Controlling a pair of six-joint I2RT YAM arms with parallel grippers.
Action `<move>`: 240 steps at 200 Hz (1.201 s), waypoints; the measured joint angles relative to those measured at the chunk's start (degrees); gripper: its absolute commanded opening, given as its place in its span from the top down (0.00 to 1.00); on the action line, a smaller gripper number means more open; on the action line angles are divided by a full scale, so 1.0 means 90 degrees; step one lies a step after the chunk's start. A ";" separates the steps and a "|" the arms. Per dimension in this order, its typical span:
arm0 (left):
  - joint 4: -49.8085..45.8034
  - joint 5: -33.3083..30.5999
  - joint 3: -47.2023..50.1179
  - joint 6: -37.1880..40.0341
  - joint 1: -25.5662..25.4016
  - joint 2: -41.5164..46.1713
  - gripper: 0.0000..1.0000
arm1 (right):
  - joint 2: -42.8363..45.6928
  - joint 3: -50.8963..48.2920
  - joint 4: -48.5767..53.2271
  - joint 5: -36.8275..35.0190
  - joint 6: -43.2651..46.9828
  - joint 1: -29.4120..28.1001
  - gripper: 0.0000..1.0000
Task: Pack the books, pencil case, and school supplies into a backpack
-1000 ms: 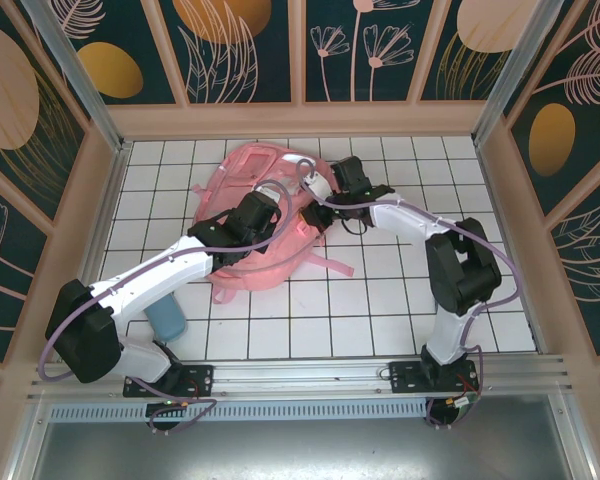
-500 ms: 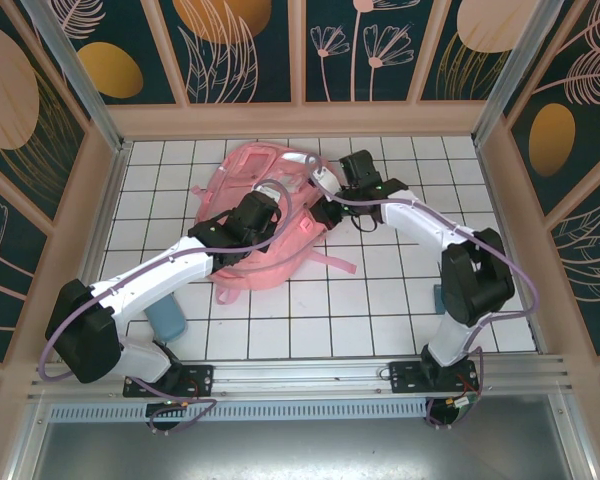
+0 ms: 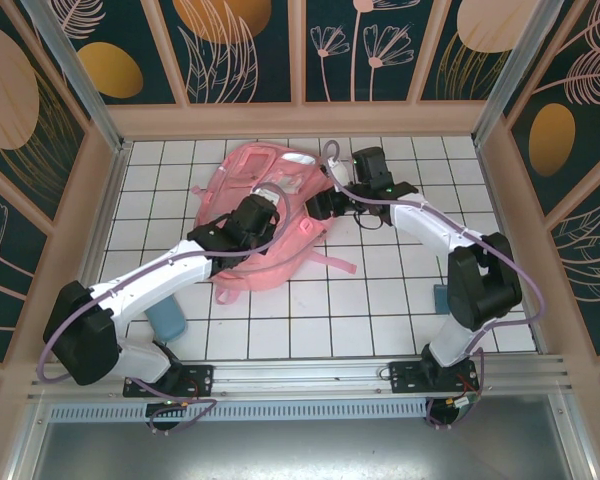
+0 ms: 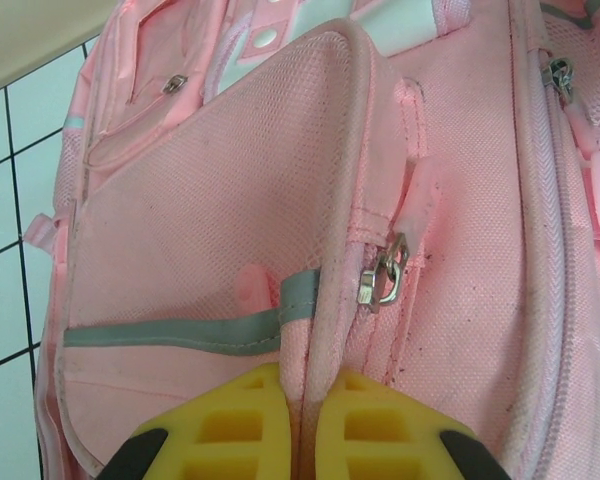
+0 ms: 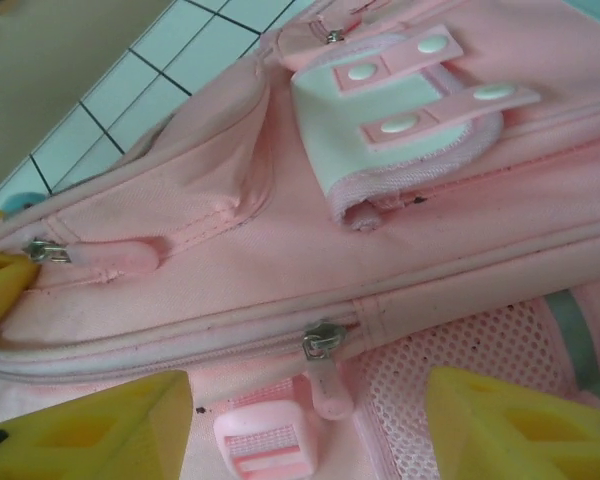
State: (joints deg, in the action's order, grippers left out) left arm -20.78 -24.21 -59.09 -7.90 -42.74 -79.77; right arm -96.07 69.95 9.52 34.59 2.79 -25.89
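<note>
**Left gripper** point(image 4: 300, 432): clenched. In the left wrist view the two yellow fingertips point(image 4: 245, 425) sit at 6 o'clock, pressed together on a raised piped seam of the large soft pink fabric backpack point(image 4: 200, 210). The seam runs from between the tips toward 12 o'clock. A metal zip pull point(image 4: 385, 275) hangs just beside the seam at 3 o'clock. A grey reflective strip point(image 4: 180, 333) meets the seam from 9 o'clock.

**Right gripper** point(image 5: 310, 432): released, jaws spread wide. In the right wrist view one yellow finger point(image 5: 90, 425) lies at 7 o'clock and the other at 5 o'clock. Between them are a pink plastic strap buckle point(image 5: 265, 445) and a metal zip slider point(image 5: 320, 342) on the backpack point(image 5: 450, 215). It is not possible to tell whether the fingers touch the fabric. A pale flap with white snap studs point(image 5: 400, 110) on pink tabs lies at 12 o'clock.

**Task item location:** in the top view the backpack point(image 3: 242, 165) lies flat on the white tiled table point(image 3: 380, 320), at 11 o'clock from the table centre. The left gripper point(image 3: 270, 208) is over its middle. The right gripper point(image 3: 318, 205) is at its 3 o'clock edge.

**Surroundings:** a blue-grey cylindrical object point(image 3: 166, 320) lies on the tiles at 7 o'clock from the backpack, beside the left arm. A small teal object point(image 3: 440, 297) lies at 4 o'clock, beside the right arm.
</note>
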 measured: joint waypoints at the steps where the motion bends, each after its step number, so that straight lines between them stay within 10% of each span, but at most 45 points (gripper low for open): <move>1: 0.0002 0.0000 0.0007 0.0002 0.0002 0.0007 1.00 | -0.0002 -0.0010 -0.0019 0.0012 -0.0027 0.0002 0.38; 122: 0.0090 0.0209 0.0270 0.0068 0.0223 0.0335 1.00 | -0.0918 -0.0435 -0.1277 0.1671 -0.1149 0.0046 0.43; 170: 0.0087 0.0238 0.0270 0.0066 0.0250 0.0335 1.00 | -0.1117 -0.0398 -0.1377 0.1744 -0.1018 0.0046 0.76; 240: 0.0102 0.0284 0.0270 0.0063 0.0265 0.0335 1.00 | -0.0894 -0.0493 -0.1392 0.1778 -0.0974 0.0155 0.93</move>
State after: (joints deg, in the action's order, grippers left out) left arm -19.86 -21.65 -56.66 -7.33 -40.36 -76.75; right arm -104.12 65.52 -3.01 50.59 -5.98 -24.49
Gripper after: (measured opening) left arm 0.094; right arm 0.093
